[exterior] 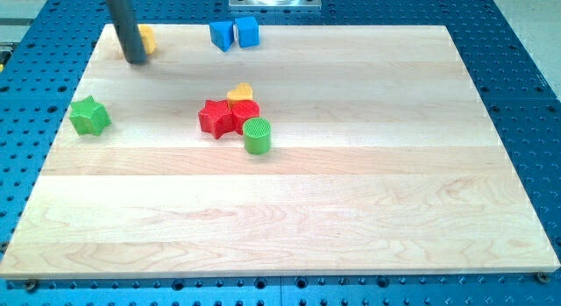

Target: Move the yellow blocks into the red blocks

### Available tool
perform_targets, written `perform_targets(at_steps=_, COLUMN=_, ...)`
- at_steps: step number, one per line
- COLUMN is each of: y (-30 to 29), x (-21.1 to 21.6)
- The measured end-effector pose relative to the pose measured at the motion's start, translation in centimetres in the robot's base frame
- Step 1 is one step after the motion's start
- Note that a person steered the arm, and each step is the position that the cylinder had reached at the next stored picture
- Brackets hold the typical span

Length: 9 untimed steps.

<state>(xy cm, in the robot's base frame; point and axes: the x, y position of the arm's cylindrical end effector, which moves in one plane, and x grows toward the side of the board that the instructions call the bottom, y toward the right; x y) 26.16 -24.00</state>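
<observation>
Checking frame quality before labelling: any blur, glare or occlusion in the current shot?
Camera view: lighting is even with soft, short shadows and no strong glare on the wooden board; the rod looks slightly smeared; my tip sits at the view's top left, and the rod covers about half of a yellow block; the yellow block touching the red blocks is sharp.
</observation>
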Motion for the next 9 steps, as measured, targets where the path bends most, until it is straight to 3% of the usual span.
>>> perform_targets(at_steps=2, y=-5.3, x=-3.7)
perform_targets(at_steps=3, y=-3.0, x=-6.5)
perform_targets(at_steps=4, y=-0.8, x=-0.7)
perform_targets(at_steps=5, y=1.0, x=9.3)
perform_targets(at_steps=6, y=-3.0, x=7.4)
perform_targets(at_steps=7, y=-4.0, x=2.7)
perform_targets(at_steps=8, y=-2.5, x=-1.7)
perform_targets(at_steps=9, y=0.8, x=-3.5)
